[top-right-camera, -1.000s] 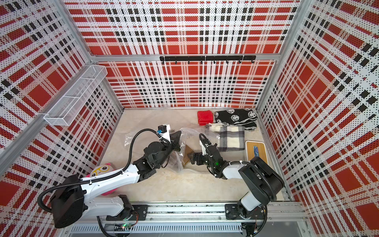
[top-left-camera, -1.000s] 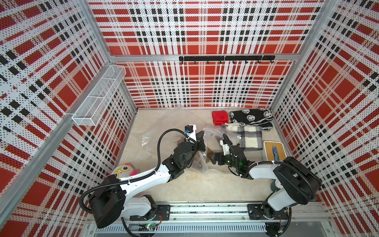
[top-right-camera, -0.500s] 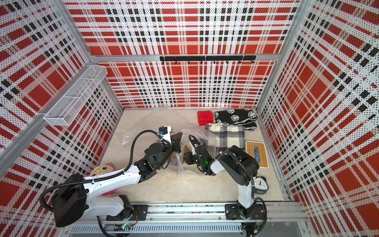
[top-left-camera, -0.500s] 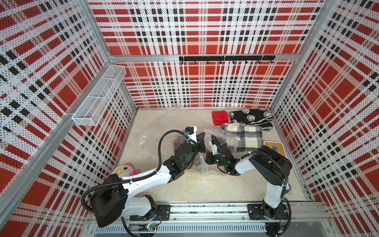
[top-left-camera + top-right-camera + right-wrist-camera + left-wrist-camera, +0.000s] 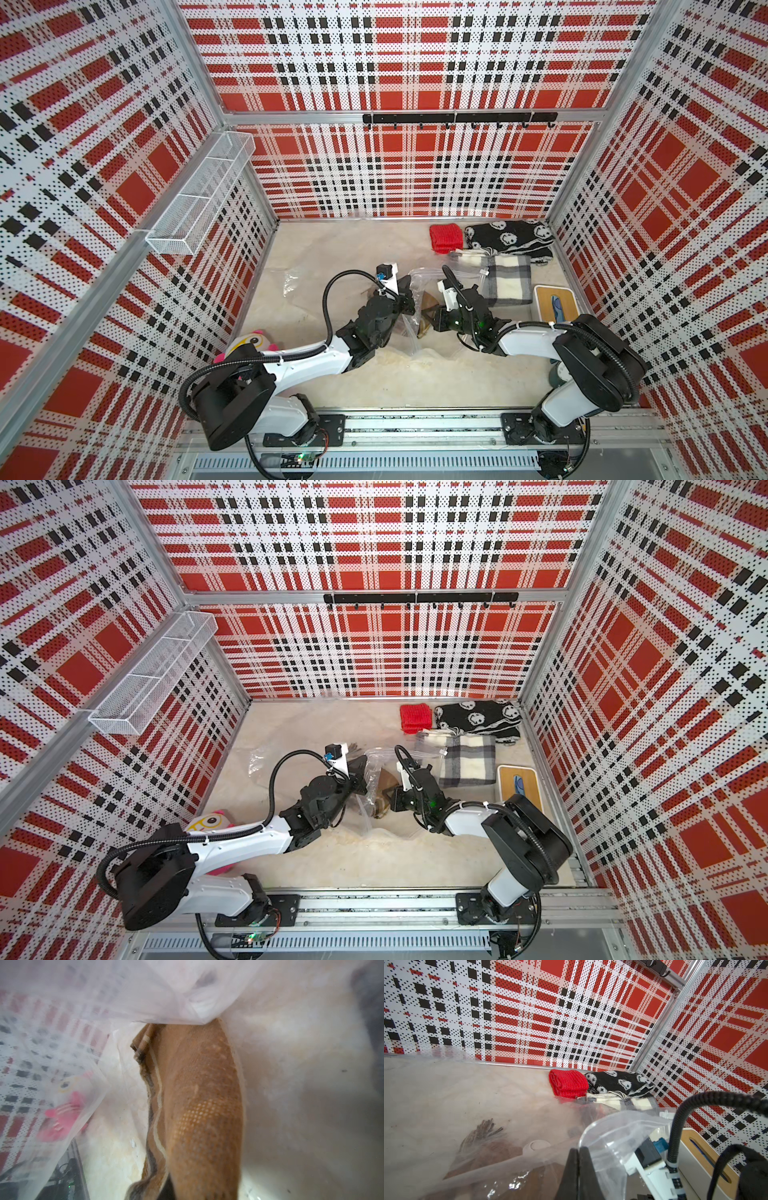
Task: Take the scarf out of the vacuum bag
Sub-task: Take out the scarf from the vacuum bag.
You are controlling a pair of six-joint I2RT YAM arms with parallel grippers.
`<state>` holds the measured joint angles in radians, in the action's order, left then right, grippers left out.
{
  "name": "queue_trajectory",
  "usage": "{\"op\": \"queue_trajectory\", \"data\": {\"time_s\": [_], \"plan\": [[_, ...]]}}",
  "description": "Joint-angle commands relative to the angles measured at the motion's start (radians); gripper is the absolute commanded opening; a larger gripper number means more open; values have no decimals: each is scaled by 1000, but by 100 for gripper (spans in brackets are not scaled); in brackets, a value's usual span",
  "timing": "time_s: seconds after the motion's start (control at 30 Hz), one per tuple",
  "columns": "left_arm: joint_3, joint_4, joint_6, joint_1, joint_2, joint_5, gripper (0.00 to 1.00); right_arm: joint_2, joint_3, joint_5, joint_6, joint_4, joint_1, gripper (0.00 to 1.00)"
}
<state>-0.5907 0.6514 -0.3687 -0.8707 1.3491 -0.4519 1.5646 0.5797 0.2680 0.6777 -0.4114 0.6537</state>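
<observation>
The vacuum bag point(image 5: 417, 277) is clear crinkly plastic lying mid-table, with its round white valve point(image 5: 536, 1145) showing in the left wrist view. Inside it lies the scarf point(image 5: 199, 1095), brown with pale and dark stripes and a fringe point(image 5: 483, 1130); it shows in both top views point(image 5: 428, 306) point(image 5: 388, 780). My left gripper point(image 5: 579, 1148) is shut on the bag's open edge point(image 5: 612, 1132), holding it up. My right gripper point(image 5: 434, 322) reaches into the bag mouth from the right and is shut on the scarf, which covers its jaws in the right wrist view.
A red knit cloth point(image 5: 446, 237), a black skull-patterned cloth point(image 5: 509, 239) and a black-and-white checked cloth point(image 5: 505, 282) lie at the back right. A wooden tray point(image 5: 557, 303) sits by the right wall. A pink plush toy point(image 5: 253, 343) lies front left.
My right gripper was open at the bag mouth; it pushed left, shut on the scarf and drew back a little. The left gripper kept its hold on the bag edge.
</observation>
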Motion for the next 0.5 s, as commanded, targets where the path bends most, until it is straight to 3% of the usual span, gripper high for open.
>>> {"op": "queue_trajectory", "data": {"time_s": [0.0, 0.3, 0.47], "plan": [[39, 35, -24, -4, 2, -97, 0, -56, 16, 30, 0, 160, -9, 13], [142, 128, -22, -28, 41, -148, 0, -160, 59, -28, -1, 444, -30, 13], [160, 162, -24, 22, 74, -74, 0, -216, 40, -7, -1, 519, -48, 12]]}}
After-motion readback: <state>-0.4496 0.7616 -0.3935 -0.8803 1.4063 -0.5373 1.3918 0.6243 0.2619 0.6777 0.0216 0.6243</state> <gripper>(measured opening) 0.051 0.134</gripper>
